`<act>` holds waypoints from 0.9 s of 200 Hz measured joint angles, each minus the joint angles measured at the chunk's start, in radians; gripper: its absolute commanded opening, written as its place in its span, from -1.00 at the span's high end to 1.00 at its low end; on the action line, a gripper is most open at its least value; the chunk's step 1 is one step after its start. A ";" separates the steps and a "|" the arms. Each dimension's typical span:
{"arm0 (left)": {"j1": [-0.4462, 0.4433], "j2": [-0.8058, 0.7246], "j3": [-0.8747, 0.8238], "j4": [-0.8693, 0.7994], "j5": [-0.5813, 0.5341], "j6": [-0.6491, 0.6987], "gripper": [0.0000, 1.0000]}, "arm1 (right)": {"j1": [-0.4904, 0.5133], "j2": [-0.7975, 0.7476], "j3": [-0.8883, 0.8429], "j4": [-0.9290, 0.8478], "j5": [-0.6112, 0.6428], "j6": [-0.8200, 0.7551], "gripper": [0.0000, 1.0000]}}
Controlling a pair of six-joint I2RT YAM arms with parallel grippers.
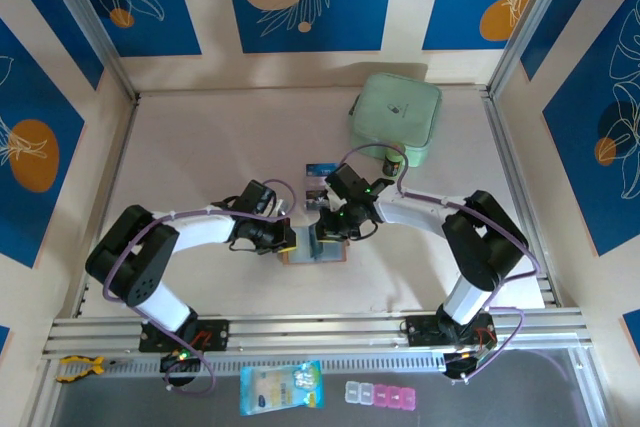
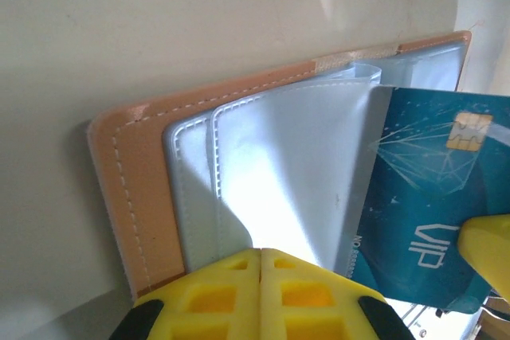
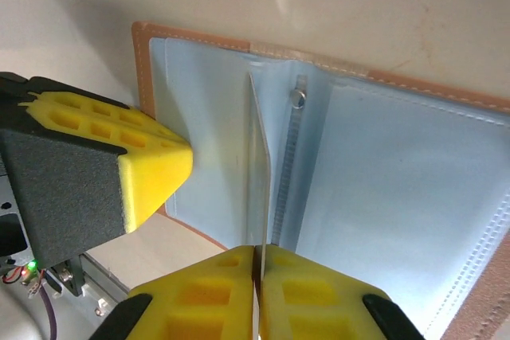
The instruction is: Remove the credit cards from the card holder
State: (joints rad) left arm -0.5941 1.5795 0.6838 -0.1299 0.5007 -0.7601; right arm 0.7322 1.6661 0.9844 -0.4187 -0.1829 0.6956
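Reaching inward to mid-frame, our left arm (image 1: 195, 229) and right arm (image 1: 425, 212) meet over the card holder (image 2: 147, 197); left jaws pressed together, right jaws pinching the blue card (image 2: 422, 197).

Blue leaf-print panels (image 1: 350, 7) ring the beige table (image 1: 200, 147).

White-and-black arms (image 1: 200, 225) carry purple cables (image 1: 375, 146) and yellow gridded end effector pads (image 2: 227, 296).

The card holder (image 2: 131, 197) has a matt, leather-like salmon skin with pale stitching; its inner pockets (image 2: 271, 165) are smooth pale blue plastic with a soft sheen. At its three o'clock the credit card (image 2: 422, 189) is glossy plastic with a metallic gold chip (image 2: 470, 130). The table (image 2: 159, 29) looks matt.
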 measured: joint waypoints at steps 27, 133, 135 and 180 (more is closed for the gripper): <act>0.000 -0.012 0.000 -0.024 -0.010 0.000 1.00 | 0.000 0.000 0.000 -0.017 0.000 -0.009 0.82; 0.000 -0.021 0.011 -0.066 -0.023 0.000 0.98 | -0.011 -0.055 0.021 -0.094 0.037 -0.061 0.84; 0.000 -0.021 0.011 -0.066 -0.023 0.000 0.98 | -0.013 -0.056 0.024 -0.099 0.039 -0.065 0.85; 0.000 -0.021 0.011 -0.066 -0.023 0.000 0.94 | -0.063 -0.084 0.121 -0.201 0.050 -0.253 0.84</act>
State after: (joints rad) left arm -0.5941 1.5589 0.6949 -0.1955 0.4778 -0.7601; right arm 0.6693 1.5822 1.1057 -0.6197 -0.1333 0.4431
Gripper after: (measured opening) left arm 0.060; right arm 0.080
